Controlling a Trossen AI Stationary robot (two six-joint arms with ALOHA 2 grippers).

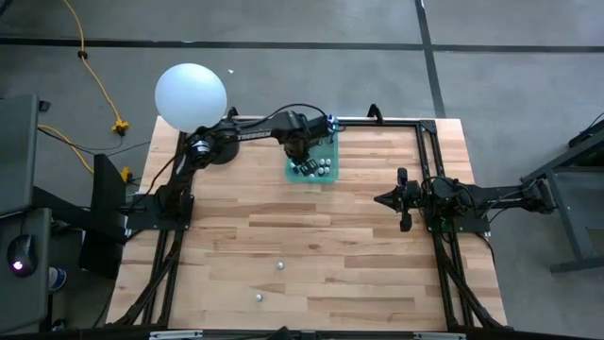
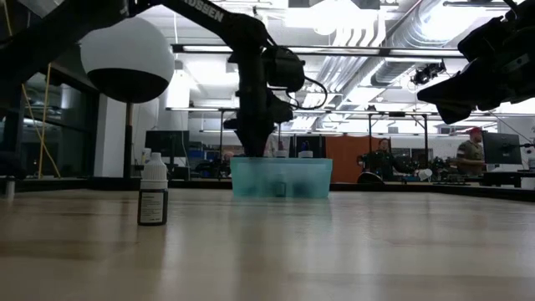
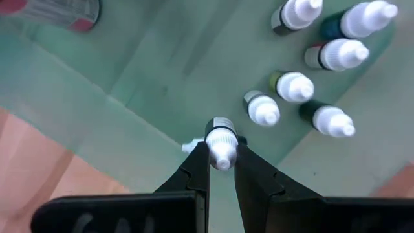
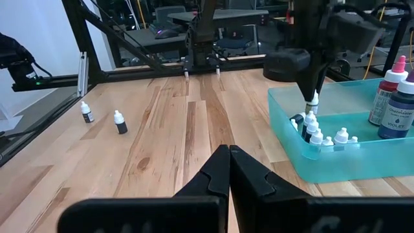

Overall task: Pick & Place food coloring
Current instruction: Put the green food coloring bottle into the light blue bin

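Inside the teal tray [image 4: 336, 155] at the tabletop's [image 1: 311, 236] far edge, the left claw [image 3: 221, 158] pinches a small food coloring bottle [image 3: 221, 139] by its white cap; its label is hidden. Six more bottles cluster nearby. The right claw [image 4: 229, 169] hovers clenched, empty, apart from two stray bottles [image 4: 119, 122].

"VIOLET" on blue bottle [image 4: 396, 113], "OSSEN" on arm [image 2: 205, 12]

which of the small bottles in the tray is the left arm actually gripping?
The white-capped bottle clamped by its cap between the left gripper jaws, nearest the teal tray wall. The other small bottles stand free, except one lying on its side.
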